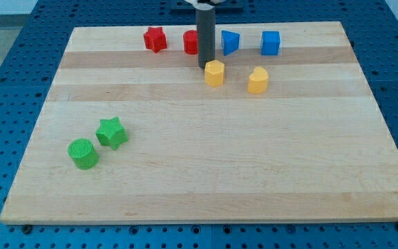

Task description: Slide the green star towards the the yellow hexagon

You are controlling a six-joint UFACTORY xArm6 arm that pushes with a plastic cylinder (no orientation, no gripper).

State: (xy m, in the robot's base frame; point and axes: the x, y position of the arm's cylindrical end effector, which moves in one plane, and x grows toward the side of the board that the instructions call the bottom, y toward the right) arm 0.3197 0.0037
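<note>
- The green cylinder point(83, 153) sits near the desk's point(254, 173) lower-left corner, lowest of all the blocks.
- The green star point(112, 132) lies just beside it, up and to the view's right, nearly touching, and well apart from every other block.
- The red star point(155, 39) stands near the view's top edge, left of centre.
- A second red block point(190, 42), shape unclear, is partly hidden behind the rod.
- My tip point(206, 66) rests on the desk just at the upper-left of the yellow hexagon point(215, 72), far from the green star; the arm carries no pincer, only the rod.
- A blue block point(230, 42) of unclear shape stands just right of the rod.
- The yellow heart-like block point(258, 80) lies right of the hexagon.
- The blue cube point(271, 43) is farthest right.
</note>
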